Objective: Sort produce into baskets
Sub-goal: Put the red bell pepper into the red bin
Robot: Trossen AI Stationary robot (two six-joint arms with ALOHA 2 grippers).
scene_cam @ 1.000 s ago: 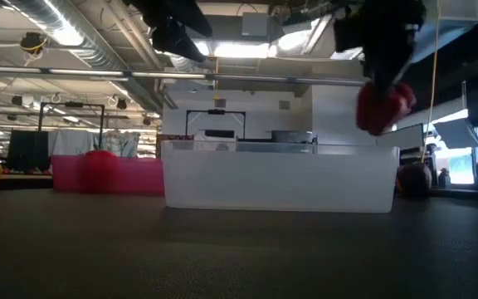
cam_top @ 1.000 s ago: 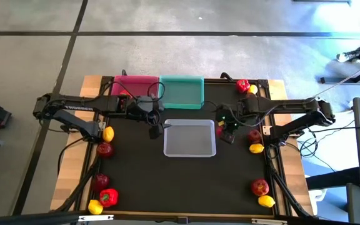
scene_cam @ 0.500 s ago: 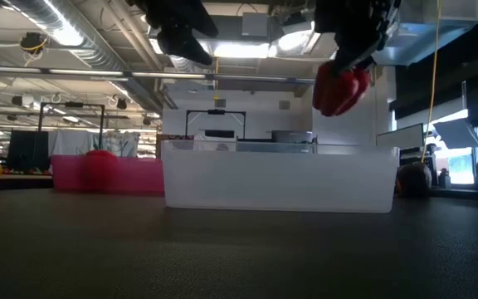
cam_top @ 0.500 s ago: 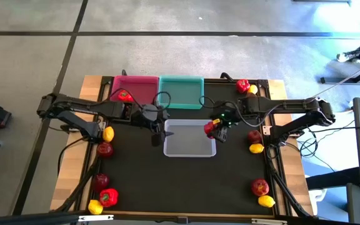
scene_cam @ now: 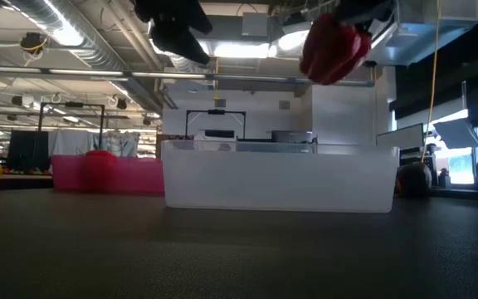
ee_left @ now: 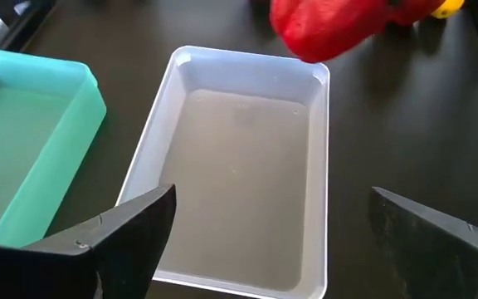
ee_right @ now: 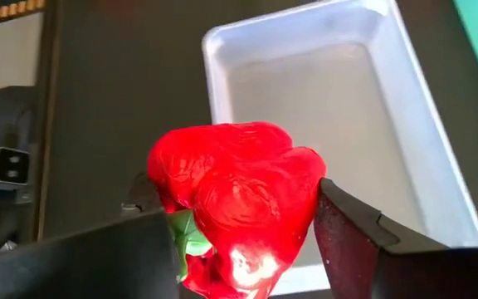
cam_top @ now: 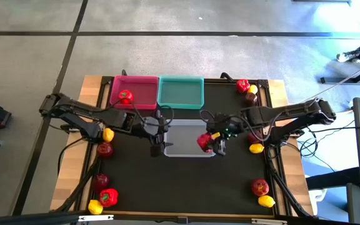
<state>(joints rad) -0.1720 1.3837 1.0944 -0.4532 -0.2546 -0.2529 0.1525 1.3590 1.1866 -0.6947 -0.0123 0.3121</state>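
Holding a red pepper (ee_right: 237, 203) clamped between its two fingers, the right end effector (cam_top: 212, 141) hangs above the near right corner of the clear tray (cam_top: 181, 147), which sits at the middle of the bench (cam_top: 180, 187). In the low view the pepper (scene_cam: 333, 48) is well above the tray wall (scene_cam: 279, 178) and not touching it. The left end effector (cam_top: 157, 132) hovers at the tray's left edge with its fingers (ee_left: 114, 232) spread wide apart and nothing between them; its wrist view looks down into the tray (ee_left: 241, 174), which holds no produce. Behind the clear tray, the pink tray (cam_top: 139, 92) and the teal tray (cam_top: 181, 92) stand side by side along the far edge; one red piece (cam_top: 125, 96) lies in the pink tray. Other produce lies loose on the bench: a lemon (cam_top: 108, 133) and an apple (cam_top: 105, 149) at the left side, a small cluster (cam_top: 102, 197) at the near left corner, a group (cam_top: 247, 87) at the far right corner, a lemon (cam_top: 256, 148) at the right side, and an apple (cam_top: 259, 185) with a lemon (cam_top: 266, 200) at the near right.
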